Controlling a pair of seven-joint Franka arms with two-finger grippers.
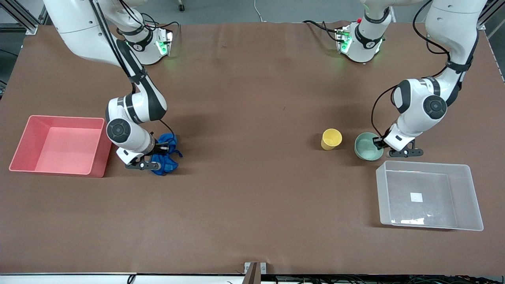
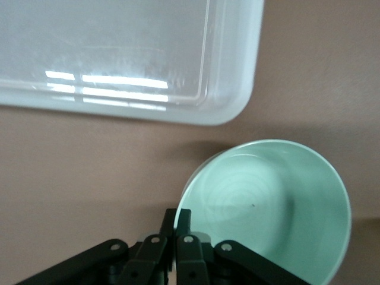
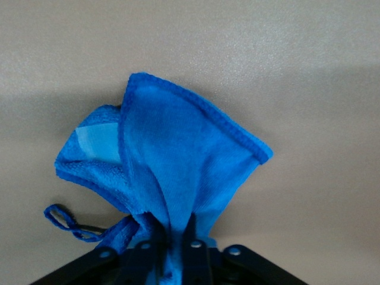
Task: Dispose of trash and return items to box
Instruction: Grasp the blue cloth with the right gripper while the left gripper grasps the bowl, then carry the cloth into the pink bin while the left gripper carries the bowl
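Note:
My right gripper [image 1: 162, 148] is shut on the blue cloth [image 1: 165, 156], pinching a fold of it; in the right wrist view the cloth [image 3: 178, 166] fans out from between the fingers, low over the table beside the pink tub. My left gripper [image 1: 382, 142] is shut on the rim of the mint-green bowl [image 1: 367, 146]; in the left wrist view one finger sits inside the bowl [image 2: 273, 202] and one outside. The yellow cup [image 1: 331, 139] stands upright beside the bowl. The clear box [image 1: 430, 196] with its white label lies nearer the front camera than the bowl, also in the left wrist view [image 2: 237, 89].
A pink rectangular tub [image 1: 23, 146] sits at the right arm's end of the table, next to the cloth. The brown table spreads wide between the two arms.

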